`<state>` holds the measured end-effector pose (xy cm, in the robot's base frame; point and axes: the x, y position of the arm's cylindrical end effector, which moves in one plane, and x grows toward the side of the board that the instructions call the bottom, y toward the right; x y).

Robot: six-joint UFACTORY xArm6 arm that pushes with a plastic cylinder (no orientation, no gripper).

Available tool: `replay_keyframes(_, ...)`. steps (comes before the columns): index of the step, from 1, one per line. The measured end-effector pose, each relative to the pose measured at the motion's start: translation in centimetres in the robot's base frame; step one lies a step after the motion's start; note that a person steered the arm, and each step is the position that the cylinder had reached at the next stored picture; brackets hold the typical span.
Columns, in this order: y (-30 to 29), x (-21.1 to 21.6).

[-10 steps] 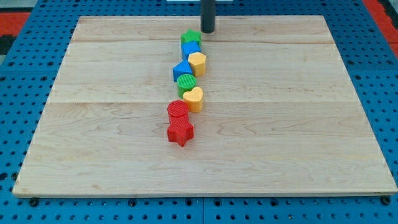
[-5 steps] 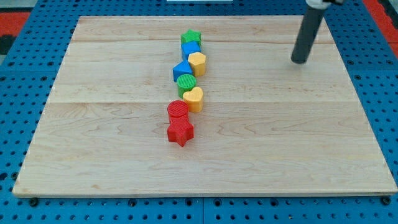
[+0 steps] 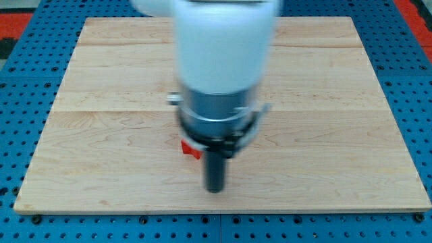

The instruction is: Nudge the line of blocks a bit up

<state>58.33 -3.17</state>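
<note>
My arm's white and grey body fills the middle of the view and hides almost the whole line of blocks. Only a corner of the red star block shows at the arm's left edge. My tip rests on the wooden board just below and to the right of that red star, near the board's bottom edge. The other blocks of the line are hidden behind the arm.
The board lies on a blue perforated table that surrounds it on all sides. A red patch shows at the view's top left corner.
My tip swept from the top of the line out to the upper right, then down to just below the red star. The arm now covers the line of blocks.
</note>
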Motion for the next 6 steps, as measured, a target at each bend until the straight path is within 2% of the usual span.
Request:
replay_keyframes(1,-3.8,-2.5)
replay_keyframes(4,-2.7,-9.7)
replay_keyframes(6,-7.8,-7.9)
